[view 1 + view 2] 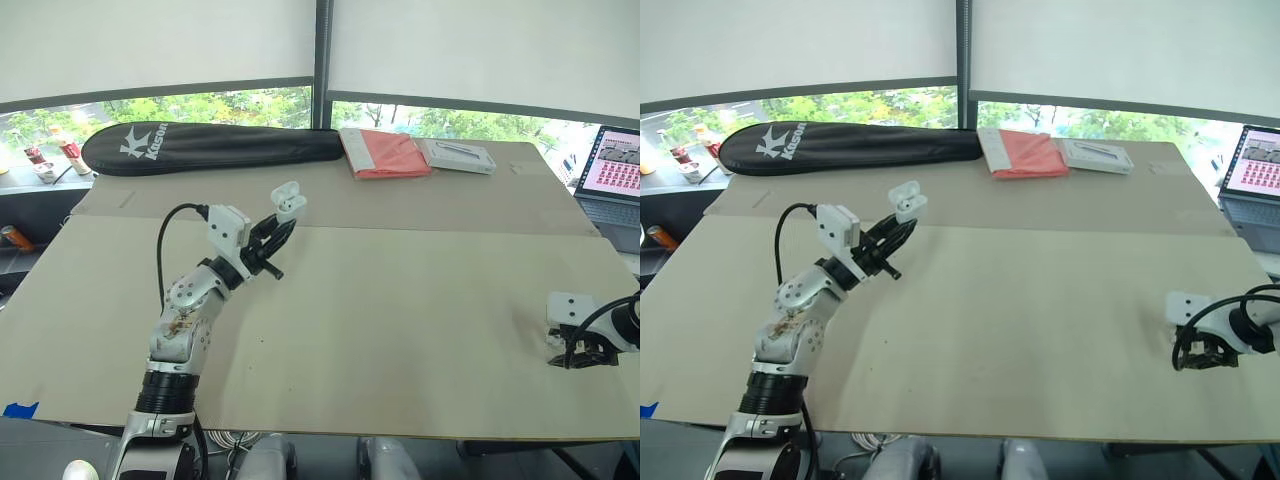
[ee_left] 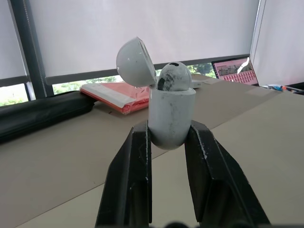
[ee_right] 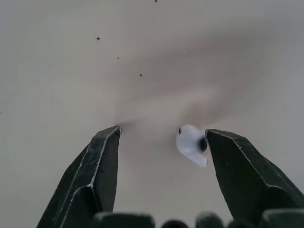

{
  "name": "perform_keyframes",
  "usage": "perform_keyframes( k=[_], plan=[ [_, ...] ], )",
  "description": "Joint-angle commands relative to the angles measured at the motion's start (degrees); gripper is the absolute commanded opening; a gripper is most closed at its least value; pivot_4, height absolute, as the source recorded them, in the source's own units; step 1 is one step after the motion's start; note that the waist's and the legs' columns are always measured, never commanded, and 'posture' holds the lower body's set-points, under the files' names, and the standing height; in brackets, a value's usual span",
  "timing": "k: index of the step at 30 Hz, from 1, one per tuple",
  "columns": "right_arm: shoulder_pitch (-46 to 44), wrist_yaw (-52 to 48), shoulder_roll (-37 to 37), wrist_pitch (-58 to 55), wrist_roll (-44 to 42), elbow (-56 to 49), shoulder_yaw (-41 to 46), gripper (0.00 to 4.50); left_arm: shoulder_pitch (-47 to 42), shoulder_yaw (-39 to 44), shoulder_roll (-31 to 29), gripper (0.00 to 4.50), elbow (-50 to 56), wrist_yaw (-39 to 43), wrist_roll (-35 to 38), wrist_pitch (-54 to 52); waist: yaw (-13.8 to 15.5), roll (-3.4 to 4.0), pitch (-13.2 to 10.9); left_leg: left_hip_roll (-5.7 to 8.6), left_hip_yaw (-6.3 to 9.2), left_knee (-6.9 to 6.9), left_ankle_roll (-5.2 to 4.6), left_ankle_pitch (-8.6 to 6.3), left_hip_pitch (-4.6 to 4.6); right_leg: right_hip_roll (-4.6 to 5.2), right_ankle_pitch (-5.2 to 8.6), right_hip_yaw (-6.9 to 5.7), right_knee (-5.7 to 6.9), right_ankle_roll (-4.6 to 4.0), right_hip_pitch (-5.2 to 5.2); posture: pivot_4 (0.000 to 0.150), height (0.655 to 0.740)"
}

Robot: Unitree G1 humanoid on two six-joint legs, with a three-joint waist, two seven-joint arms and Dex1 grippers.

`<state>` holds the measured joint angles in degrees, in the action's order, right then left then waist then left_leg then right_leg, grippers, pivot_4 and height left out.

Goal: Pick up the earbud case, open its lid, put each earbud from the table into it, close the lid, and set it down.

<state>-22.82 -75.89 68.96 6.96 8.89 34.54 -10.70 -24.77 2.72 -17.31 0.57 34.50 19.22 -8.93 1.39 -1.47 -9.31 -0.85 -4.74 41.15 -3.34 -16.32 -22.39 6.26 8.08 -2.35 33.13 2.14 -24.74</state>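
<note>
1. Earbud case (image 2: 168,114): white and scuffed, held upright in the air above the table (image 1: 400,300), at about 10 o'clock from the table's centre in the head view.
2. Lid (image 2: 135,61): swung open and tipped back on its hinge, not touching the case mouth.
3. Seated earbud (image 2: 172,77): one bud sits in the case. Its rounded head, with a dark patch on it, pokes up above the rim.
4. Left gripper (image 1: 283,228): two black fingers (image 2: 130,175) clamp the lower half of the case from both sides, spread just the width of the case. The arm is raised off the table and the gripper points toward 1 o'clock.
5. Loose earbud (image 3: 191,144): white, lying on the bare table at about 4 o'clock, near the table's right edge.
6. Right gripper (image 3: 162,130): down low at the table surface, jaws wide apart and gripping nothing. The loose earbud lies between the fingers, right up against the inner face of one and well apart from the other. Can't tell if it touches that finger.
7. Black racket bag (image 1: 200,145): lies along the far edge at 11 o'clock.
8. Red folded item (image 1: 385,153): at 12 o'clock, just beside the tip of the racket bag.
9. Flat grey box (image 1: 458,155): at 1 o'clock, touching or just beside the red item.
10. Laptop (image 1: 612,165): open with its screen lit, beyond the table corner at 2 o'clock.
</note>
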Motion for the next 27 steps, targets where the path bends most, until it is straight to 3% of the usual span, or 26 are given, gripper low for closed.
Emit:
perform_keyframes(
  k=[1,11,27],
  plan=[
    [2.2,-1.2,0.6,2.1,2.1,1.1,-1.7,3.03,-1.2,0.1,0.0,0.5,1.2,0.2,0.4,0.2,0.0,0.0,0.0,0.0,0.01,0.0,-0.01,0.0,0.06,0.0,0.01,-0.01,0.0,0.01,0.07,0.15,0.74],
    [-1.9,-2.2,-0.1,6.5,3.2,4.2,-1.8,3.03,-1.0,0.0,0.2,0.5,1.2,0.1,0.4,0.5,-0.1,0.0,0.0,0.01,0.03,-0.01,-0.05,-0.03,0.2,0.05,0.19,-0.01,-0.02,-0.16,0.24,0.15,0.74],
    [3.1,-5.2,2.8,3.3,0.5,-1.8,1.4,3.03,-1.4,-0.3,1.3,0.5,-0.4,0.4,0.1,1.6,-0.2,0.01,0.0,0.0,0.03,-0.09,-0.03,-0.03,0.23,0.06,0.19,-0.01,-0.02,-0.15,0.23,0.15,0.74]
  ],
)
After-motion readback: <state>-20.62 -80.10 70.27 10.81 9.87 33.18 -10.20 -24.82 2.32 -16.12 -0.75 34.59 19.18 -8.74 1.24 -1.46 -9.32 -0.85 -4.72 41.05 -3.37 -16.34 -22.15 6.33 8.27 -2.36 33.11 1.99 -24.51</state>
